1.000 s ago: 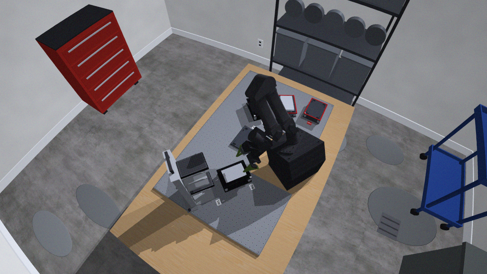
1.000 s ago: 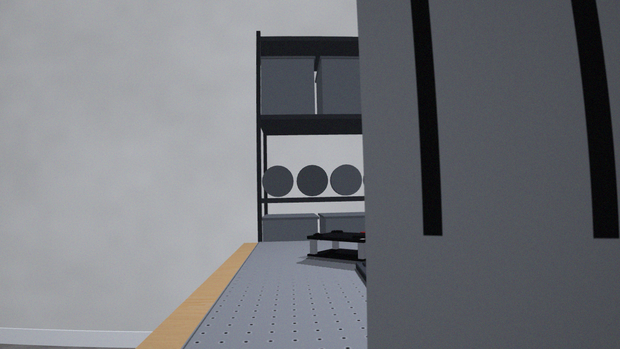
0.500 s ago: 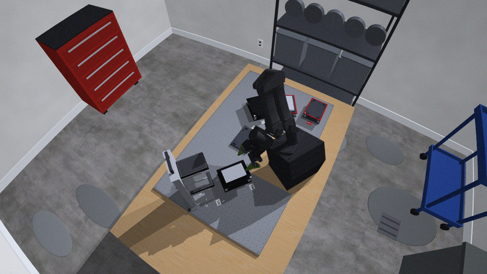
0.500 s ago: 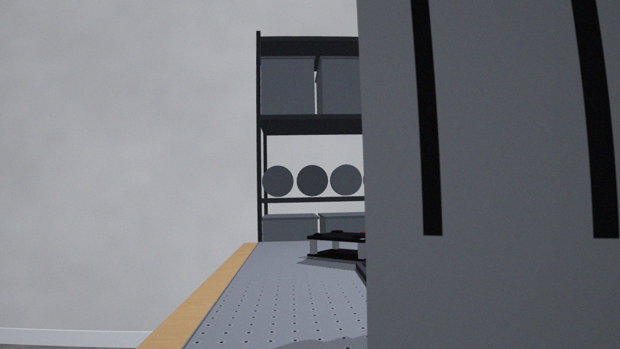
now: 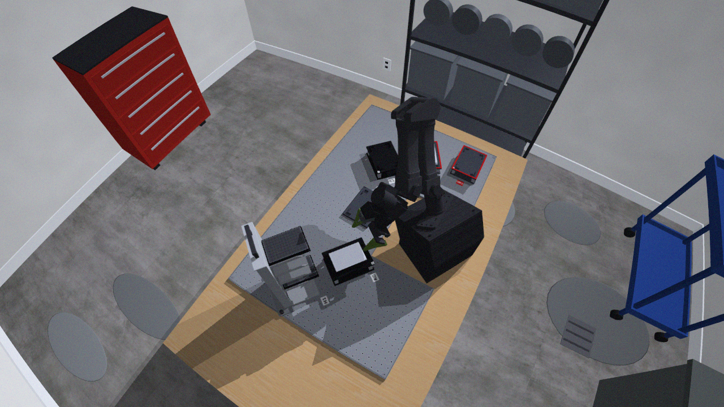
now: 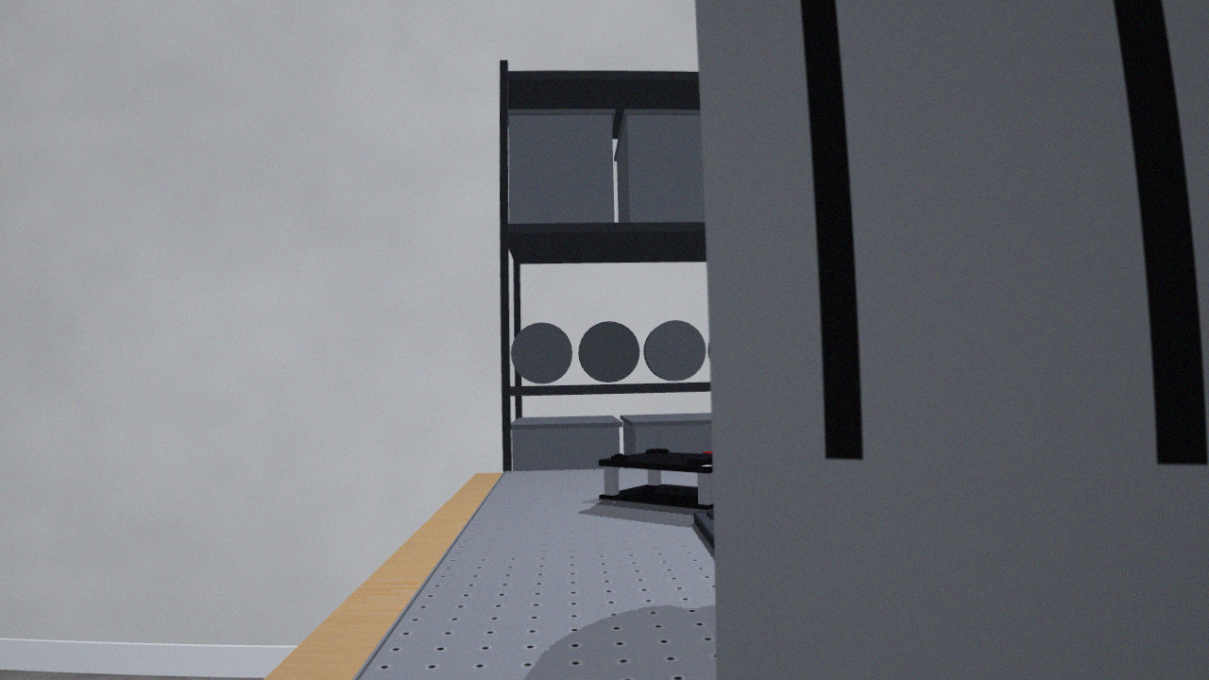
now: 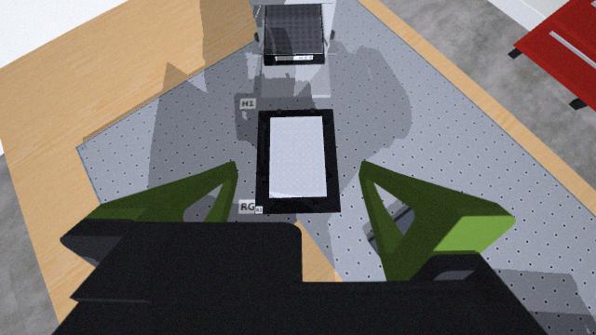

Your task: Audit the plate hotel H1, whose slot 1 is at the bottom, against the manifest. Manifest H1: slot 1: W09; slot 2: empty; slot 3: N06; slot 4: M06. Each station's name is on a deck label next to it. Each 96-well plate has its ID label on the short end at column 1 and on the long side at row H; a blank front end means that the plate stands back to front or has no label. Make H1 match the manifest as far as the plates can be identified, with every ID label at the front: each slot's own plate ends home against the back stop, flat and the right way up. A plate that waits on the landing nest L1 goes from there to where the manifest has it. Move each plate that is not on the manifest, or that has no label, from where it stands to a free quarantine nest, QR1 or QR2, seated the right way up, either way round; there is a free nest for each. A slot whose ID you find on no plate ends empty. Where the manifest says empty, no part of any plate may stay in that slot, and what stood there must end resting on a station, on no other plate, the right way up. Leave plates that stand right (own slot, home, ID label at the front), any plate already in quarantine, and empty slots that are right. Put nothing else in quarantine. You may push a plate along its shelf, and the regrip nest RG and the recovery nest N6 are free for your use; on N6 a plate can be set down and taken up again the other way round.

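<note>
The claw (image 7: pixel 298 186) is spread fully and grips nothing. The plate (image 7: pixel 297 157) lies flat on the RG nest (image 7: pixel 298 207), just ahead of and between the fingertips. It is judged light, rigid, smooth-walled — to be gripped across both long sides, mid-length.

A red drawer cabinet (image 5: pixel 136 86) with a black top stands at the upper left. A black shelf rack (image 5: pixel 407 60) at top centre carries grey discs (image 5: pixel 526 39) and bins, possibly closed boxes. A blue cart (image 5: pixel 658 263) sits at the right edge.
</note>
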Robot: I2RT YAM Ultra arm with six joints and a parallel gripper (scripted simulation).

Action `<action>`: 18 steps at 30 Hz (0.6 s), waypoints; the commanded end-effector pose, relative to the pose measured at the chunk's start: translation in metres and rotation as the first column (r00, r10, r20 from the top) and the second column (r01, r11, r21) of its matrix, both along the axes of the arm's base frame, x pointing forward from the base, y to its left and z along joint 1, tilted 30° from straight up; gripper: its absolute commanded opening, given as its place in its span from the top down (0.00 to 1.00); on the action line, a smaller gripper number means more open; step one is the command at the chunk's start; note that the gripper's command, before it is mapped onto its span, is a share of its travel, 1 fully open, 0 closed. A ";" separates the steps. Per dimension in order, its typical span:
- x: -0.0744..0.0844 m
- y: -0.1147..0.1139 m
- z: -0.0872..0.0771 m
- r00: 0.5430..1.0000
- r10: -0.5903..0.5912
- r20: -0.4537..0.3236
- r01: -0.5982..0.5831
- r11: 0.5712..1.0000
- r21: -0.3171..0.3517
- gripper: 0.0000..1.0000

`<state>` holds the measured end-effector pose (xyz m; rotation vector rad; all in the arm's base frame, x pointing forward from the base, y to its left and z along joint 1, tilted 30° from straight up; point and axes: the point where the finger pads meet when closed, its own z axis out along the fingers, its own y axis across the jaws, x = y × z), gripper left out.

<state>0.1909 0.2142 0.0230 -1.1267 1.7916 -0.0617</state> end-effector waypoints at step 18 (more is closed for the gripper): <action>-0.023 0.013 0.045 1.000 -0.017 -0.026 0.016 1.000 -0.025 0.00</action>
